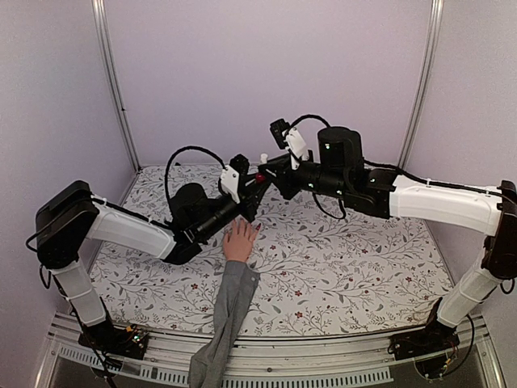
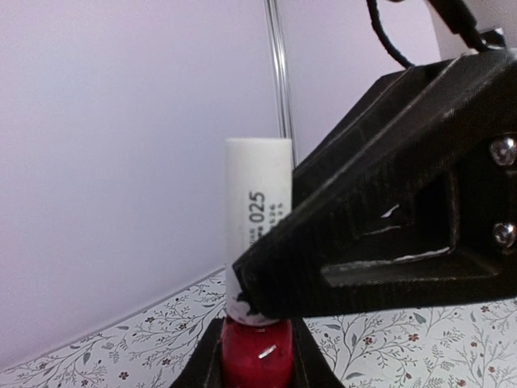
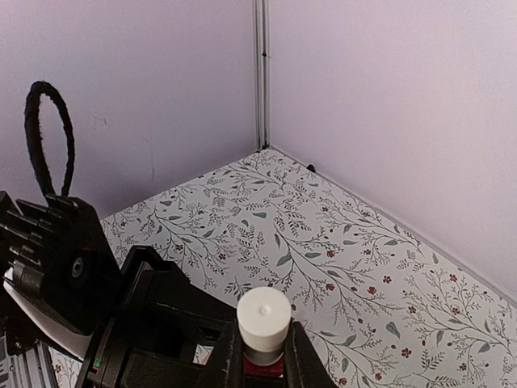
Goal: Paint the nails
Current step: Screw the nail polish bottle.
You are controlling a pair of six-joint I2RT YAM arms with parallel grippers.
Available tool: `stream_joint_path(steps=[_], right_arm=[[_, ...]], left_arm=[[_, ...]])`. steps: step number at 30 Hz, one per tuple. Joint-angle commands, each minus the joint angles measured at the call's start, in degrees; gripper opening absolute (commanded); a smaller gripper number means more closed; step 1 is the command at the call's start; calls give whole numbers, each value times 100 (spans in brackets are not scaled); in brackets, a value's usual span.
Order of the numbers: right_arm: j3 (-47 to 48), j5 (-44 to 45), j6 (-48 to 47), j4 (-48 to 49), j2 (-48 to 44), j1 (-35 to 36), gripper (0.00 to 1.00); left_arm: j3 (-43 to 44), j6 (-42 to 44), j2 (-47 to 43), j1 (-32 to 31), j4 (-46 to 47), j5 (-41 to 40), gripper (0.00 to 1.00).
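Small red glass polish bottle: clamped between left fingers. Its white cylindrical plastic cap: pinched by right fingers.

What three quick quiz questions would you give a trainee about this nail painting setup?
1. True or false: the left end effector grips the red polish bottle.
2. The right end effector is shut on: A) the white cap, B) a brush, C) nothing.
3. In the top view, which way does the mannequin hand point its fingers?
Key: 1 true; 2 A; 3 toward the back wall.
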Motion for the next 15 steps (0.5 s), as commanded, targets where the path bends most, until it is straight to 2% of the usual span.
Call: stream_joint_path(steps=[1,9,15], right_arm=[[-178,-50,-59,37,-175,133,16],[-844,-451,-182,497,-766,-64,40],[-1313,-1594,-673,677,-1303,-124,57]], left_arm=[[-46,87,-295,-17,194,971,0],[-255,87,-791,176,-311,2057,0],[-176,109,-1072,411,-1072,3652,0]])
